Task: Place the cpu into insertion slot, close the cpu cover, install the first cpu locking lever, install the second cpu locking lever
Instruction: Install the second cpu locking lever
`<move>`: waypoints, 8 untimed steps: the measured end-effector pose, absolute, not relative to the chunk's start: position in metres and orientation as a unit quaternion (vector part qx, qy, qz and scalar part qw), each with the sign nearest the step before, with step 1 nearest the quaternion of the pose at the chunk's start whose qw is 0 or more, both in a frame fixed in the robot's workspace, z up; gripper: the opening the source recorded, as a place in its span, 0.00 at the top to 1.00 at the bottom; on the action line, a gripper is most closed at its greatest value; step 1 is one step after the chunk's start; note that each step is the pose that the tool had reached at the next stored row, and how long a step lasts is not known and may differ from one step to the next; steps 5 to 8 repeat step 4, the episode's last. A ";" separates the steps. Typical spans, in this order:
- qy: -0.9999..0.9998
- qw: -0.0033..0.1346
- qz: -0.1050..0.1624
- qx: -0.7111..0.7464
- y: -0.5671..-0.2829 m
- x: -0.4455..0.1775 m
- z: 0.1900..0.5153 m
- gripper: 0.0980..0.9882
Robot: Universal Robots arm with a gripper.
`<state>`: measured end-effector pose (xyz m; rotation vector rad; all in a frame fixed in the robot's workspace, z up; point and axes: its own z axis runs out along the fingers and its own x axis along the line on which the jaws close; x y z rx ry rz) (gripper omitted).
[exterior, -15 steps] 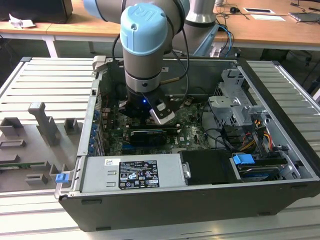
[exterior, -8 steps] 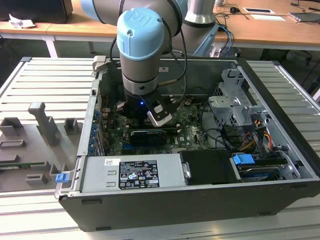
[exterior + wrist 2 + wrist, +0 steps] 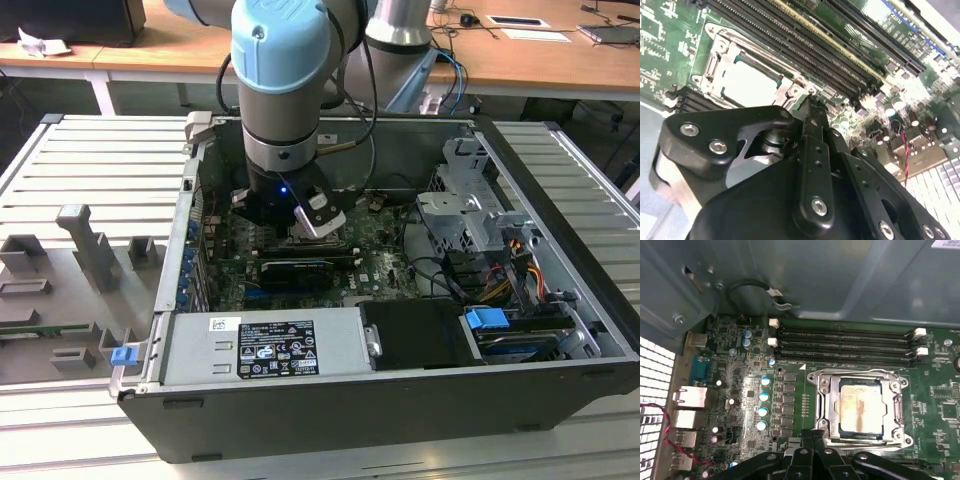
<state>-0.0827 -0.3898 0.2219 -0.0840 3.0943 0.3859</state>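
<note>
I'm looking down into the open computer case (image 3: 560, 300), which lies on the ribbed metal counter (image 3: 90, 160), and my arm (image 3: 290, 90) reaches straight down into the middle of it. Along the case's near edge sits the grey power supply box (image 3: 265, 345), with the drive cage (image 3: 470, 215) toward the exterior view's right. The green motherboard (image 3: 740, 365) spreads beneath me, its long black memory slots (image 3: 845, 342) running just beside the socket.

My tool (image 3: 812, 442) hangs low over the board, right at the edge of the insertion slot (image 3: 860, 407). The black fingers (image 3: 812, 150) stand drawn together at the tips, pinched closed with nothing between them. In the second wrist view the tips sit just beside the socket's corner, at the silvery frame, though I cannot tell whether they touch it.

The cpu cover (image 3: 900, 412) lies flat down over the socket, its frame ringing the chip. The cpu (image 3: 859, 407) is seated in the slot, its pale metal face showing through the cover's cut-out; in the second wrist view it glares bright (image 3: 747, 82). A thin locking lever (image 3: 862, 442) runs along the frame's edge nearest my tool.
</note>
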 end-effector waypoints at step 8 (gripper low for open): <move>0.992 0.011 0.124 -0.027 -0.390 -0.083 0.223 0.99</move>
